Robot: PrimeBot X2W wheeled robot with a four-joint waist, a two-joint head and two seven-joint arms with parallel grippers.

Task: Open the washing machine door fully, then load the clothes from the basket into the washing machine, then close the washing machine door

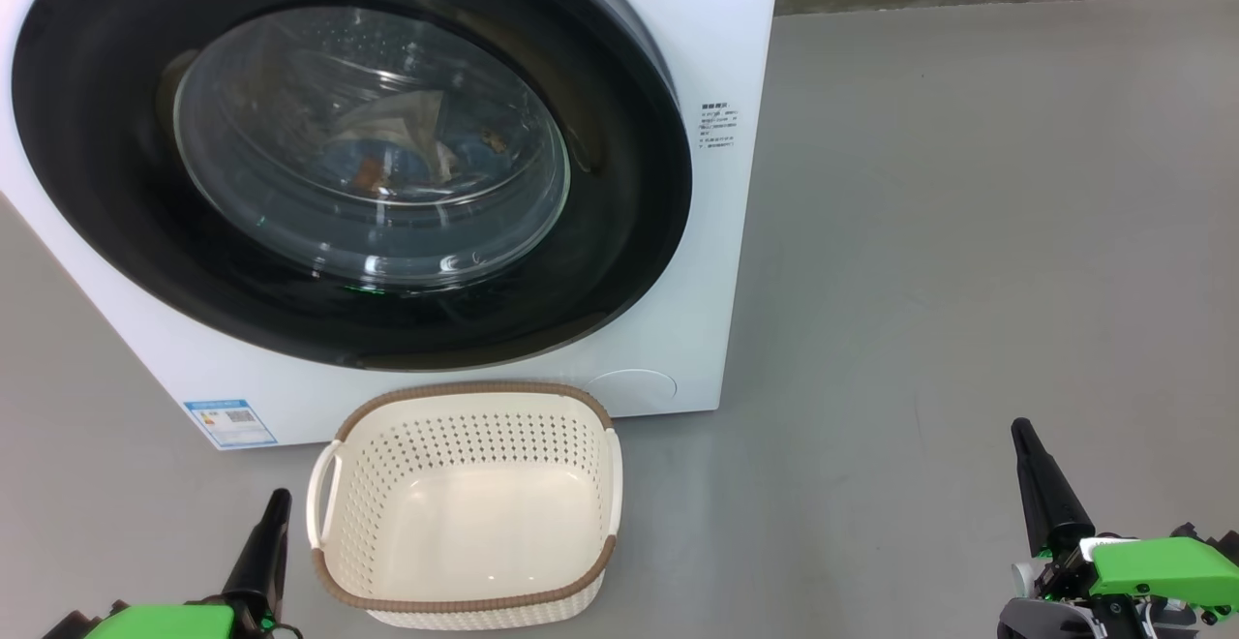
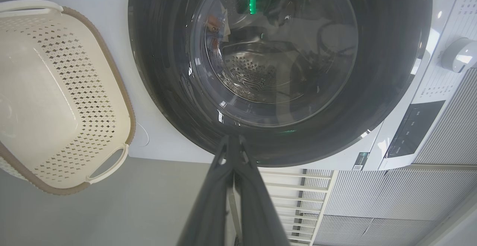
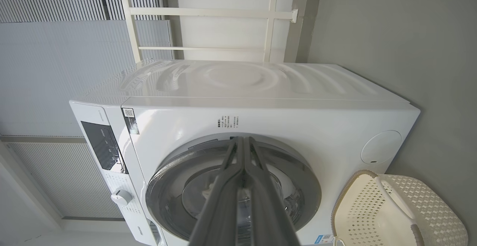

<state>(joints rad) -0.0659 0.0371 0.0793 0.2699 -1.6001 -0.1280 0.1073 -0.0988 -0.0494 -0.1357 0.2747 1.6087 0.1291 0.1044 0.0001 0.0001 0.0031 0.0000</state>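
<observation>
Glossy black-rimmed round washing machine door [image 1: 368, 150], perforated cream plastic basket [image 1: 465, 441]

Basket [image 1: 465, 390] set before washing machine [image 1: 721, 310]
It is placed on the floor [image 1: 968, 232], below the washing machine door [image 1: 624, 184]; the clothes [image 1: 387, 150] are seen inside, behind that door.

Setting: laundry corner in a bare room. White washing machine [image 1: 721, 281] stands on grey floor [image 1: 968, 232]; cream basket [image 1: 465, 390] just before it, ribbed white panels [image 3: 48, 71] beyond it
</observation>
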